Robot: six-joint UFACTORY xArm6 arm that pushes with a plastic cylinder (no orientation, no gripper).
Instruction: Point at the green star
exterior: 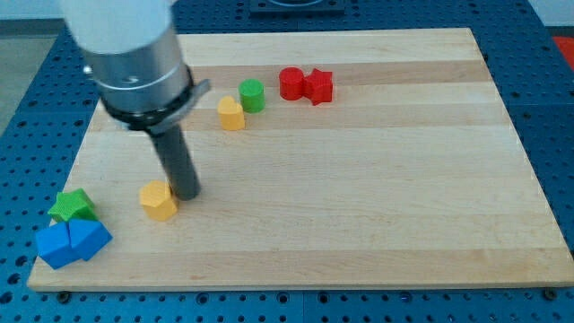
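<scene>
The green star (72, 206) lies near the board's left edge, low in the view, just above two blue blocks (72, 241). My tip (186, 194) rests on the board right of the green star, touching or almost touching the right side of a yellow hexagonal block (159, 200). That yellow block sits between my tip and the green star.
Near the view's top, a yellow block (231, 113) and a green cylinder (252, 94) sit together. Right of them, a red cylinder (291, 82) touches a red star (318, 86). The wooden board (377, 179) lies on a blue perforated table.
</scene>
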